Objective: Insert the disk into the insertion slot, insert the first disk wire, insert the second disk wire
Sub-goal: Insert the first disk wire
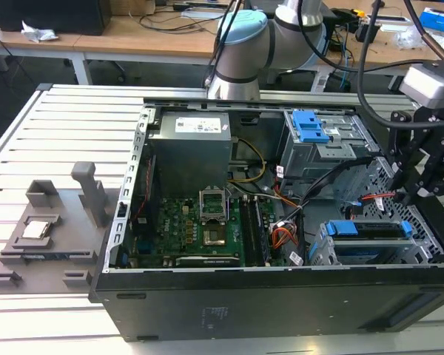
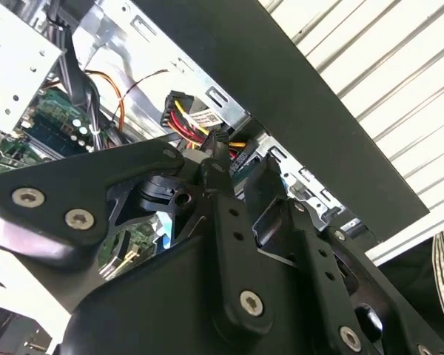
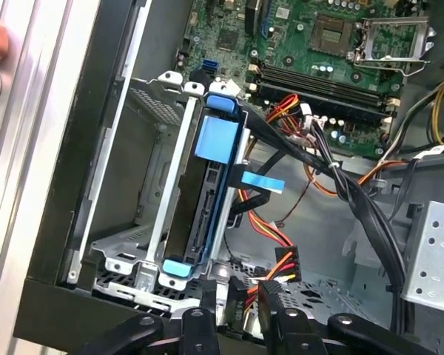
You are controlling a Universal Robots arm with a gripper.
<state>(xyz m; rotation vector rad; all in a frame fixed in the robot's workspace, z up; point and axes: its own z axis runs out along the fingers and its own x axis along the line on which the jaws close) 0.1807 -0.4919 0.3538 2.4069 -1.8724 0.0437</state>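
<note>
First wrist view: we see the disk seated in the insertion slot just ahead of the tool, its long axis pointing away. Second wrist view: we cannot tell whether the tool clamps anything; a wire plug lies just beyond.

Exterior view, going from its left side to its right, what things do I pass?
Grey fixture plate on the table → silver power supply → orange wire bundle → the disk in its blue caddy, sitting in the insertion slot.
</note>
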